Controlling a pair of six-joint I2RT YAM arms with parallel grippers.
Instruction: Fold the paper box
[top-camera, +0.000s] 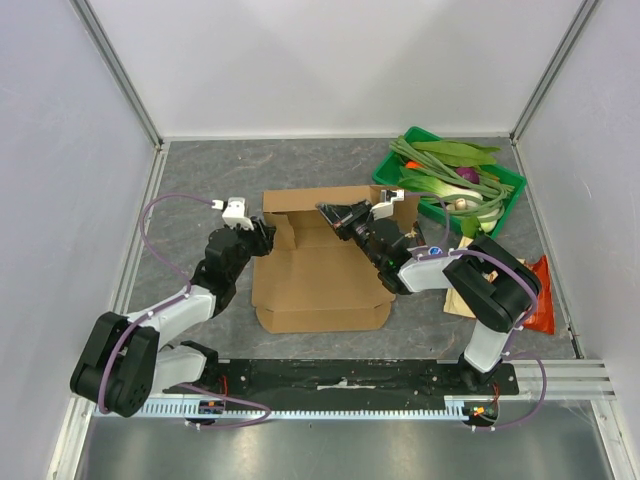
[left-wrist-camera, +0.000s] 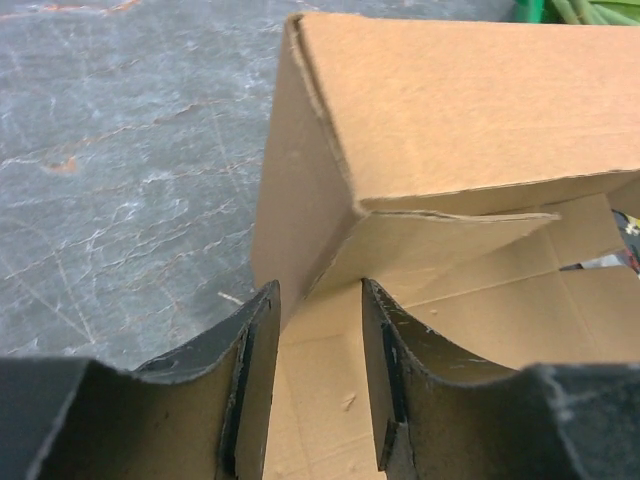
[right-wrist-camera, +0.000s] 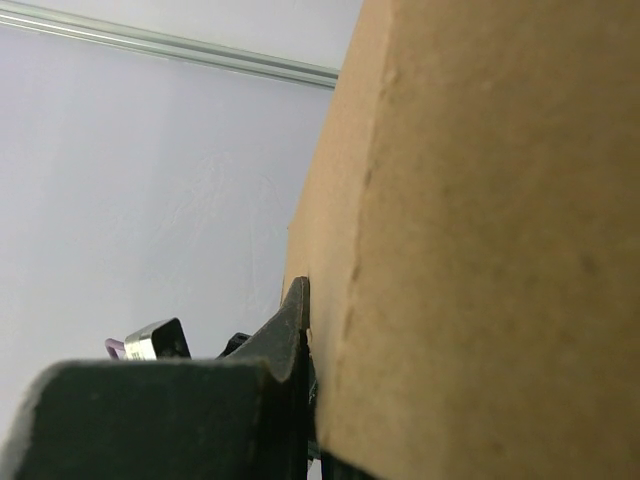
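Note:
The paper box (top-camera: 318, 275) is a brown cardboard blank lying mid-table, with its back panel and left side wall raised. My left gripper (top-camera: 263, 236) is at the box's left edge. In the left wrist view it (left-wrist-camera: 318, 305) is open, its fingers astride the near end of the raised side wall (left-wrist-camera: 300, 200), with the box floor (left-wrist-camera: 330, 400) showing in the gap. My right gripper (top-camera: 335, 215) is at the raised back panel. In the right wrist view it (right-wrist-camera: 315, 300) is shut on a cardboard panel (right-wrist-camera: 480, 250); one finger (right-wrist-camera: 292, 335) presses against it and the other is hidden behind it.
A green tray (top-camera: 510, 180) of vegetables stands at the back right, close to the box's far right corner. An orange snack bag (top-camera: 540, 295) lies by the right arm's elbow. White walls enclose the grey table (top-camera: 200, 170) on three sides.

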